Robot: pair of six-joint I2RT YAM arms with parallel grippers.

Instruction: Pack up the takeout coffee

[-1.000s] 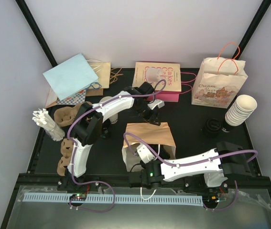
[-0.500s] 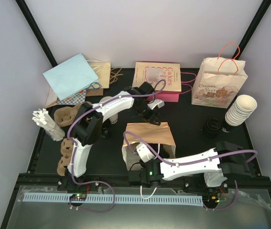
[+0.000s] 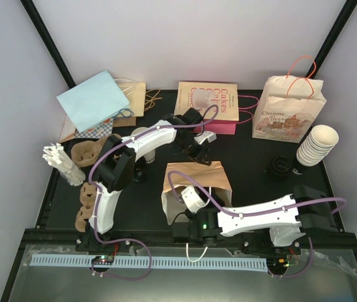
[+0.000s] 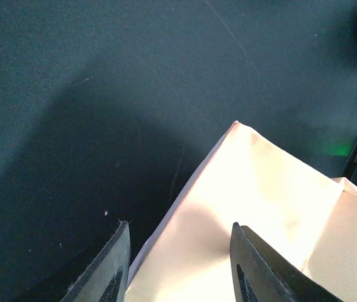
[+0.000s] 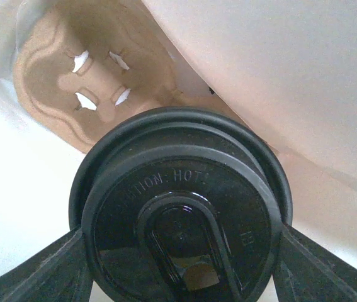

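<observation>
Right arm edges rightward, and the right hand, clamped on the takeout coffee, hangs inside the brown paper bag over the pulp cup carrier — nearly packed; left hand straddles the bag rim, grip unclear

A paper bag sits mid-table, toward the near edge. Inside it, the takeout coffee lies before 1 cup carrier (touching or apart, unclear). Other bags line the far edge. A cup stack stands at the right edge, with lids just left of it.
</observation>
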